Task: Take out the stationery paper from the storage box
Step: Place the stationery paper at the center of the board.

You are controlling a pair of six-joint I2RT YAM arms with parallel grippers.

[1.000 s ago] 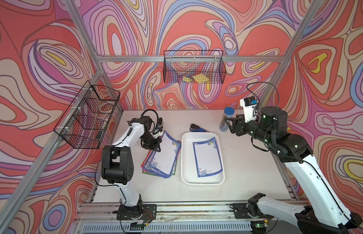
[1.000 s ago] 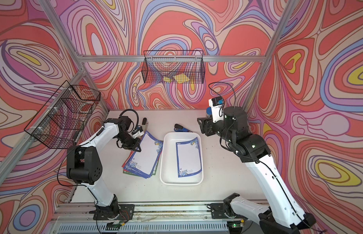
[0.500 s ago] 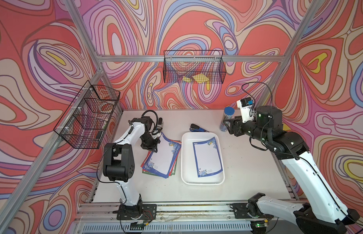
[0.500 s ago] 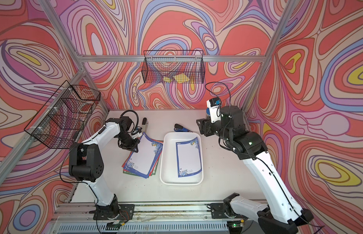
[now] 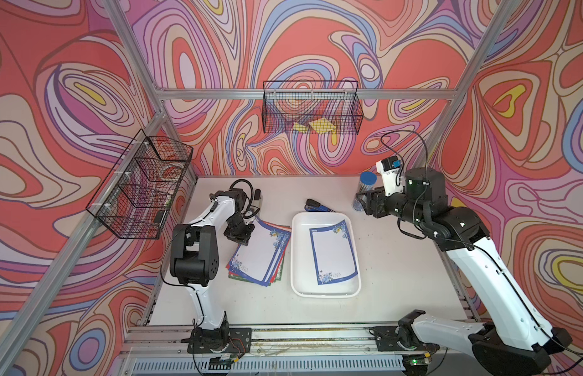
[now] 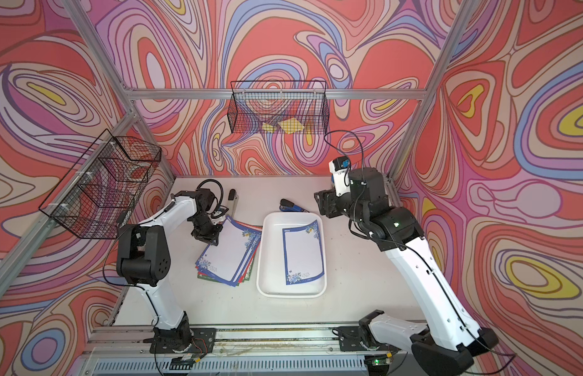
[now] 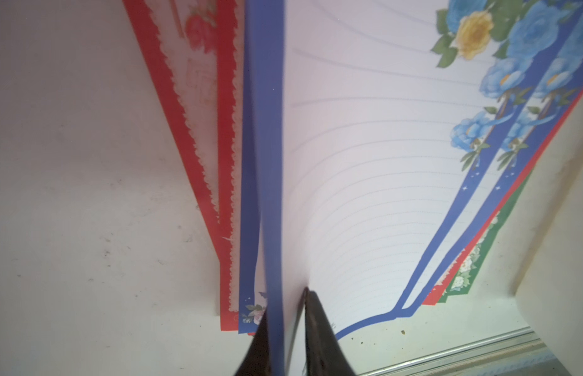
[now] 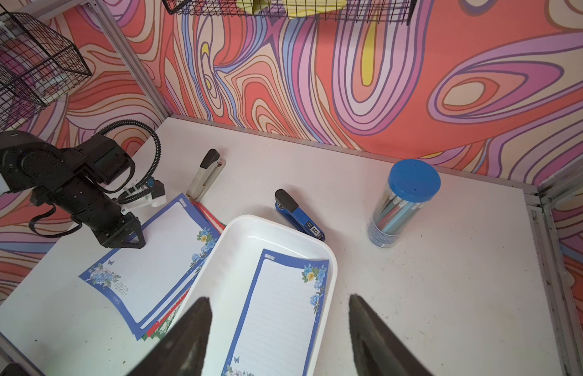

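The storage box (image 5: 301, 247) (image 6: 270, 254) (image 8: 238, 247) is a shallow white tray at mid-table. One blue-bordered sheet of stationery paper (image 5: 334, 250) (image 6: 303, 257) (image 8: 277, 309) lies in it. Left of the box, several sheets (image 5: 261, 254) (image 6: 228, 254) (image 8: 153, 260) are fanned on the table. My left gripper (image 5: 243, 240) (image 6: 212, 240) (image 7: 285, 302) is down at their far left corner. Its jaws are narrowly open, with the top sheet's (image 7: 365, 162) raised blue edge standing between them. My right gripper (image 5: 361, 201) (image 6: 318, 201) (image 8: 278, 298) hovers wide open and empty beyond the box's far right corner.
A blue stapler (image 5: 316, 205) lies just behind the box. A white stapler (image 5: 258, 198) is behind the left gripper. A blue-lidded pen jar (image 5: 365, 192) (image 8: 400, 201) stands behind the right gripper. Black wire baskets hang on the back wall (image 5: 311, 110) and the left wall (image 5: 140, 182).
The left gripper has moved down toward the stack, and its jaws have parted a little. The right arm has shifted only slightly.
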